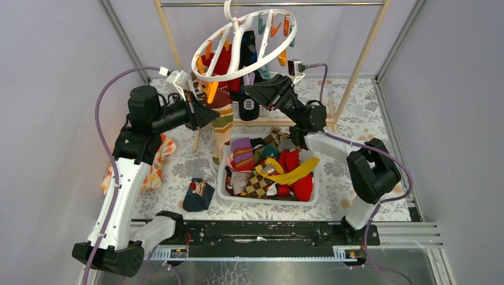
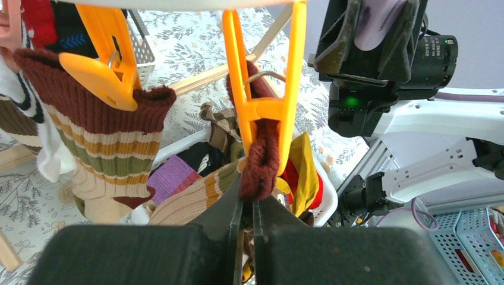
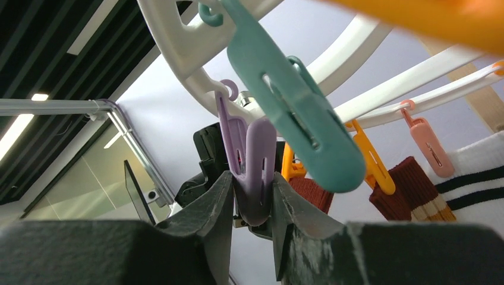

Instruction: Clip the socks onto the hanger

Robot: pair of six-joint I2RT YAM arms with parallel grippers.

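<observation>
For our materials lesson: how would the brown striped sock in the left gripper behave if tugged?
Probably floppy: the brown striped sock droops limply from its orange clip. Likely stretchy and not slippery, judging by the ribbed knit. Seemingly light, since one clip holds it.

1. Just past the left gripper (image 2: 246, 205) tips, the brown cuff (image 2: 260, 166) ends at the seam between the fingers. You cannot tell whether any fabric is pinched there.
2. Above those tips, the orange clip (image 2: 261, 89) is cut off by the frame's top edge (the hanger (image 2: 178, 2) shows only as a white sliver).
3. The purple clip (image 3: 252, 160) has its lower tip hidden between the right gripper (image 3: 252, 196) fingers.
4. Up and right of that gripper, an orange shape (image 3: 440, 18) is too blurred to identify.
5. From overhead, you cannot make out either gripper's fingertips. They are small, dark and lost among the hung socks (image 1: 223, 62).
</observation>
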